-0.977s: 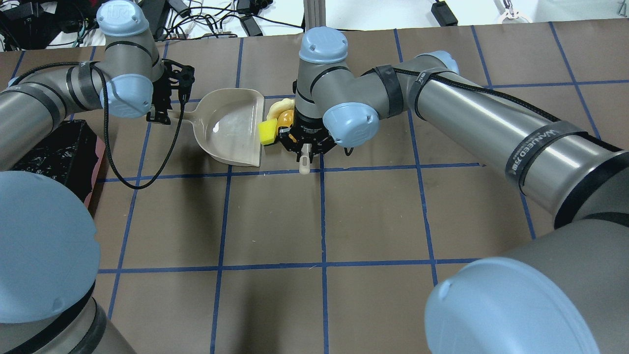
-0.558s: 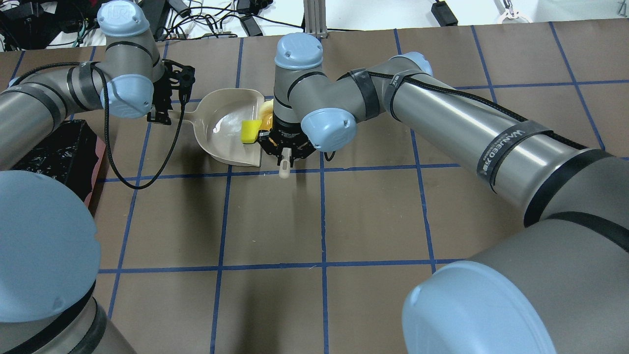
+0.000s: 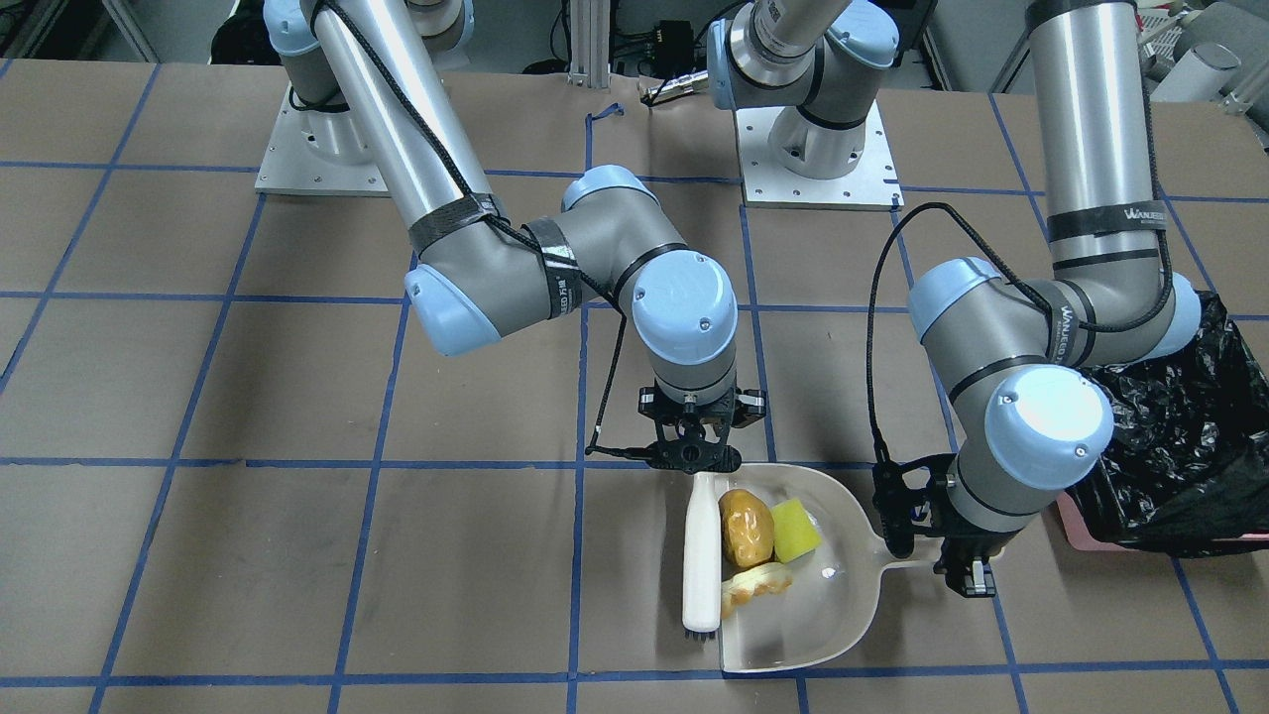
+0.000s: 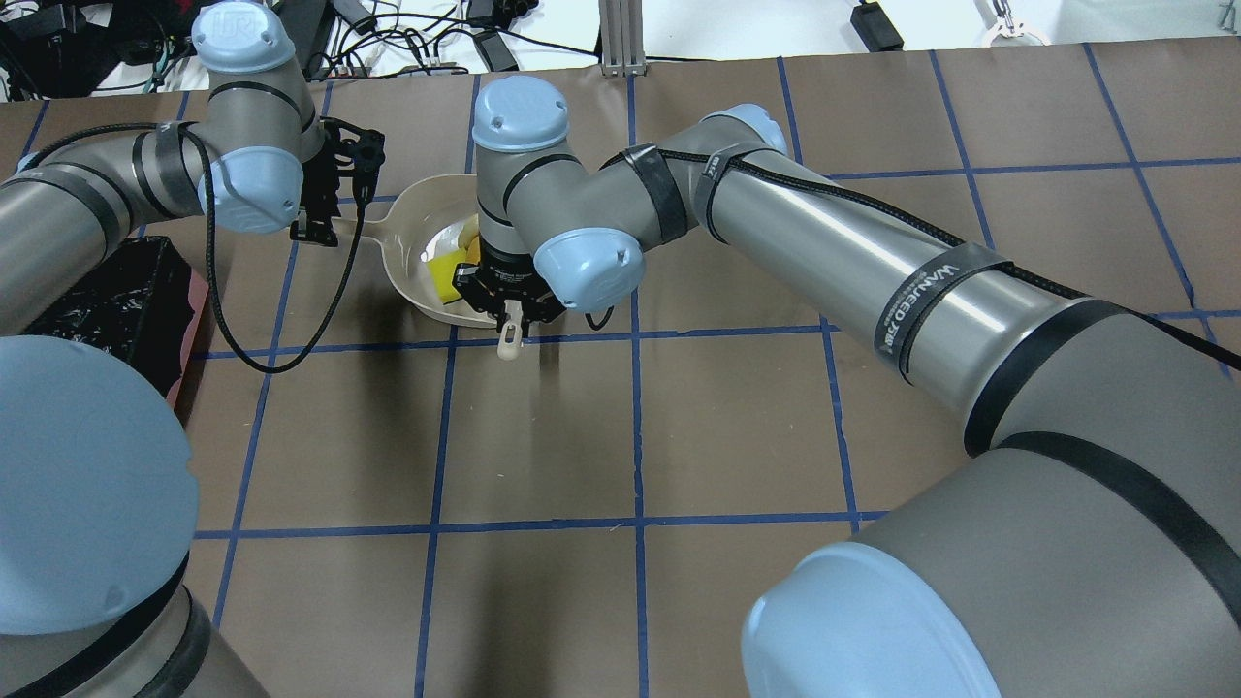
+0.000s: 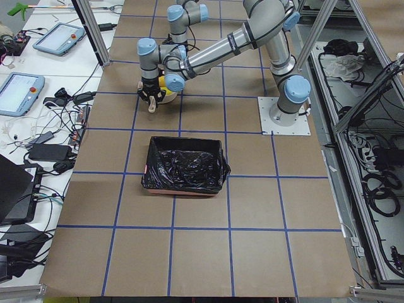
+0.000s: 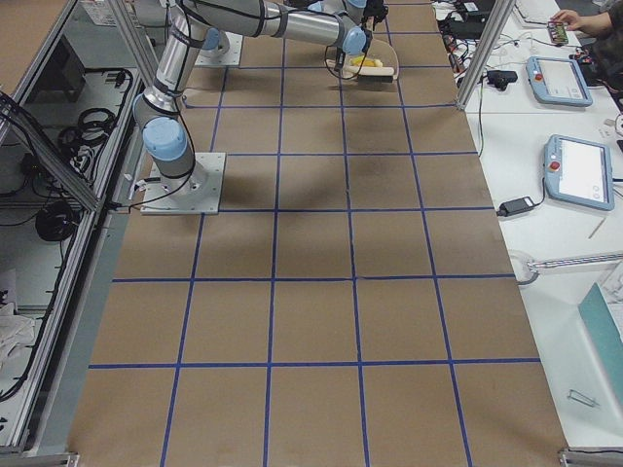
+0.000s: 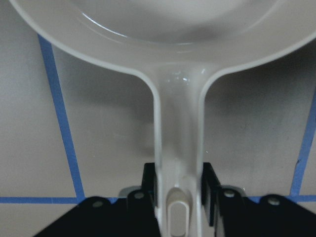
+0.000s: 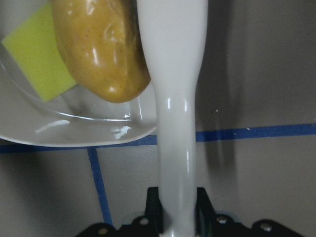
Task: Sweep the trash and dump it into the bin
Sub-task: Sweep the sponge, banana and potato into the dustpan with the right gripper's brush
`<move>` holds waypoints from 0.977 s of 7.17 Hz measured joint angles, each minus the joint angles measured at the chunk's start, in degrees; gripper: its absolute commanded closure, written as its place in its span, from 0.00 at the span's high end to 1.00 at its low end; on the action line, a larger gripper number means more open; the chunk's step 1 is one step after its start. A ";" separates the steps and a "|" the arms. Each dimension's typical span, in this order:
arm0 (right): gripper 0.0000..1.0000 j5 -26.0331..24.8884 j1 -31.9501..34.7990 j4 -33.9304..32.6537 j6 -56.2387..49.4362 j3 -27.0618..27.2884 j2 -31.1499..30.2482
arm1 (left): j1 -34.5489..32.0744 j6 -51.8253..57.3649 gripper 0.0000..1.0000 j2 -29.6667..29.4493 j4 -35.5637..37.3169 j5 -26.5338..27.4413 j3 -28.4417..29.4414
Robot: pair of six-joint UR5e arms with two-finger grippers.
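Now the right gripper (image 8: 177, 205) is clamped on the white brush (image 3: 702, 555), which lies along the mouth of the beige dustpan (image 3: 843, 595). The potato lump (image 3: 746, 526), yellow-green wedge (image 3: 795, 530) and croissant (image 3: 755, 585) sit inside the pan. The left gripper (image 7: 178, 185) pinches the pan's handle, with the black-lined bin (image 3: 1073, 516) nearby on the robot's left

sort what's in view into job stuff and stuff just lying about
Job: potato-like lump, yellow-green wedge and croissant, all in the dustpan; brush held by the right gripper; dustpan handle held by the left gripper; black-lined bin.
Lying about: cables and tablets, both off the table.
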 measured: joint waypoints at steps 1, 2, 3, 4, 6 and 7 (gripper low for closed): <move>0.00 1.17 0.33 -0.41 0.91 -0.22 0.07 | 0.00 0.00 0.05 0.00 0.00 0.00 0.00; 0.00 2.02 0.78 -1.24 2.00 -0.31 0.29 | 0.00 0.00 0.05 0.00 0.00 0.00 0.00; 0.00 2.61 1.25 -2.10 3.41 -0.55 0.67 | 0.00 0.00 0.05 0.00 0.00 0.00 0.00; 0.00 3.49 1.71 -2.78 5.37 -1.25 1.11 | 0.00 0.00 0.05 -0.03 0.00 0.00 0.00; 0.00 4.61 2.97 -3.19 7.75 -2.83 2.01 | 0.01 0.00 0.05 -0.07 0.00 0.00 0.00; 0.00 4.51 3.26 -3.03 7.94 -3.10 2.07 | 0.01 0.00 0.05 -0.08 0.00 0.00 0.00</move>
